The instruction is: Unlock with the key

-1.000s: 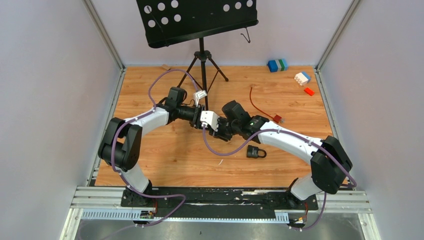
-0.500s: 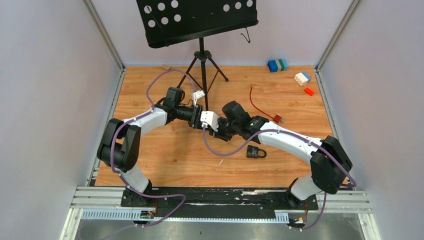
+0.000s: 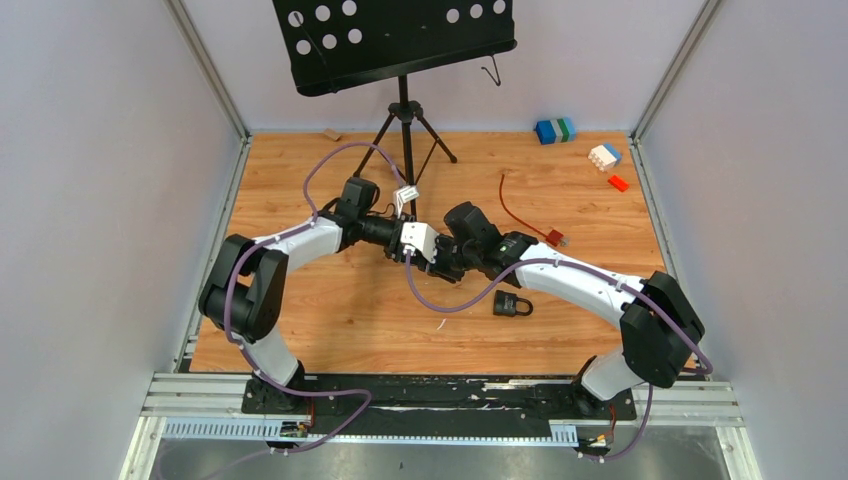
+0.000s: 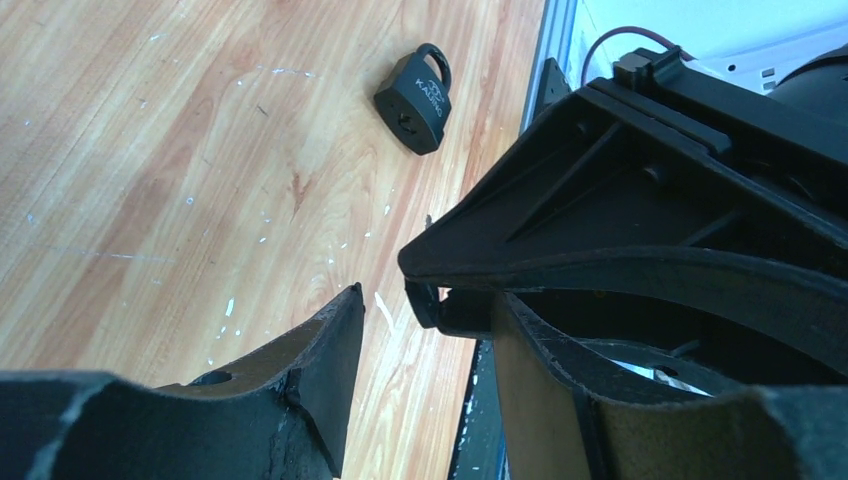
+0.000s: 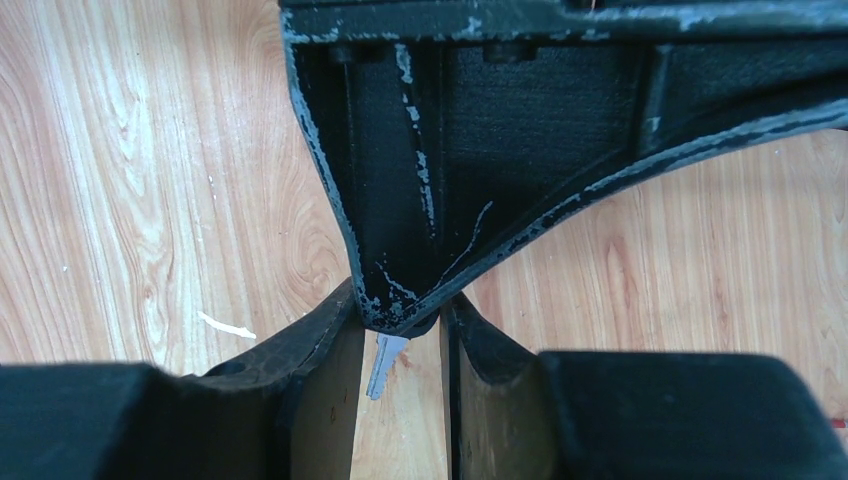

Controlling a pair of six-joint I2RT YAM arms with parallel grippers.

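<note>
A black padlock (image 3: 512,305) lies flat on the wooden table, right of the grippers; it also shows in the left wrist view (image 4: 417,90). The two grippers meet at mid-table. My right gripper (image 3: 441,263) (image 5: 400,320) is shut on the key: its silver blade (image 5: 380,365) shows between my right fingers, and its black head (image 4: 440,305) shows in the left wrist view. My left gripper (image 3: 428,256) (image 4: 425,300) is open. Its fingers (image 4: 320,370) straddle the key head with a gap on one side. In the right wrist view, one left finger covers the key head.
A music stand on a tripod (image 3: 404,110) stands at the back. A red cable (image 3: 520,215) and coloured blocks (image 3: 555,130) (image 3: 605,156) lie at the back right. A purple cable (image 3: 450,300) loops over the table beside the padlock. A white scrap (image 5: 228,325) lies on the wood.
My left wrist has shifted slightly right, toward the right gripper, and its cable has swung. The right arm and the padlock have not moved.
</note>
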